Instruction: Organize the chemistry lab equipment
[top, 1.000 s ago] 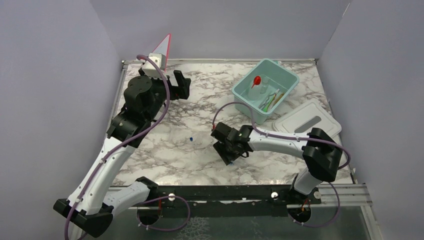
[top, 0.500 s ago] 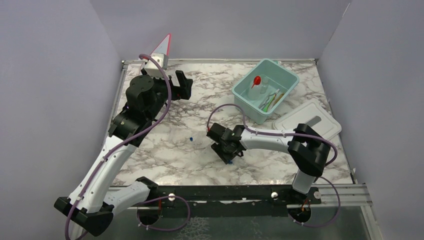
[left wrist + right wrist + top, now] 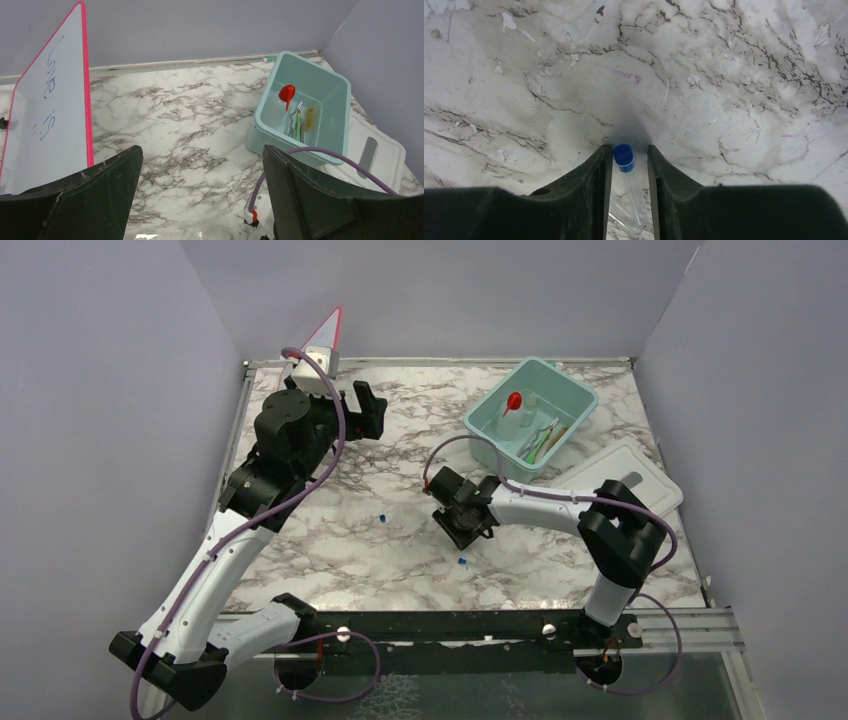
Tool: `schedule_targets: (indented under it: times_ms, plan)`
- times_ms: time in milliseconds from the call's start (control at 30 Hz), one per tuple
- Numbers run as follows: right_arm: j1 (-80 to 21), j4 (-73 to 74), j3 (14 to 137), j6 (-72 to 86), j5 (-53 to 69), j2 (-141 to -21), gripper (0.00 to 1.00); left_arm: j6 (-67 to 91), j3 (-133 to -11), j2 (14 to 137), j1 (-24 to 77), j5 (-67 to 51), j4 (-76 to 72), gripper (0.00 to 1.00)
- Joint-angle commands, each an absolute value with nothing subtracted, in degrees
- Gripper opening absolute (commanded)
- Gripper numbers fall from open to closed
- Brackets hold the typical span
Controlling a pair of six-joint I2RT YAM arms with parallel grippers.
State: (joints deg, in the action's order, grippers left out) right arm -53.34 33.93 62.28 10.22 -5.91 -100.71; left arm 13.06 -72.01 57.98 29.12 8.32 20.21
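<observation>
A blue-capped clear tube [image 3: 626, 172] lies on the marble between my right gripper's [image 3: 629, 152] fingers, with a gap on its right side. The fingers are narrowly open and not clamped on it. In the top view its blue cap [image 3: 462, 562] shows just in front of the right gripper [image 3: 468, 532]. A second small blue piece [image 3: 382, 517] lies on the marble to the left. The red funnel [image 3: 513, 400], metal tongs and the tan brush [image 3: 310, 117] lie inside the teal tub [image 3: 575, 390]. My left gripper [image 3: 365, 410] is wide open and empty at the back left.
The white lid [image 3: 615, 480] lies to the right of the tub. The pink-edged whiteboard [image 3: 45, 110] leans in the back left corner beside my left gripper [image 3: 202, 200]. Grey walls close in the left, back and right sides.
My right gripper drew back a little towards the tub, and the tube's blue cap now shows in front of it. The left arm has barely moved.
</observation>
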Motion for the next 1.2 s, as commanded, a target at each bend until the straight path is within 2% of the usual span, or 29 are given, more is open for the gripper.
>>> schedule_targets:
  times_ms: [0,200,333,600,833,1167]
  plan:
    - [-51.02,32.61,60.36,7.22,-2.96,-100.55,0.33,12.37,-73.92,58.14,29.44,8.78,18.90,0.92]
    - [-50.28,32.29,60.20,5.92,-4.30,-100.58,0.19,12.44,-73.92,58.33,29.45,8.79,18.87,0.92]
    - [-49.85,30.18,61.12,6.04,-9.43,-99.35,0.17,13.01,-73.62,58.45,29.49,8.47,18.85,0.92]
    - [-48.31,25.41,64.74,6.13,-15.59,-96.84,0.17,15.59,-72.23,58.19,29.53,6.38,18.85,0.92]
    - [-46.36,23.39,68.28,14.46,-15.85,-90.25,0.17,21.24,-67.11,58.28,29.55,-0.58,16.08,0.92]
    - [-44.30,16.58,72.27,34.83,-14.59,-80.82,0.17,34.07,-51.50,59.17,29.66,-20.42,-4.05,0.90]
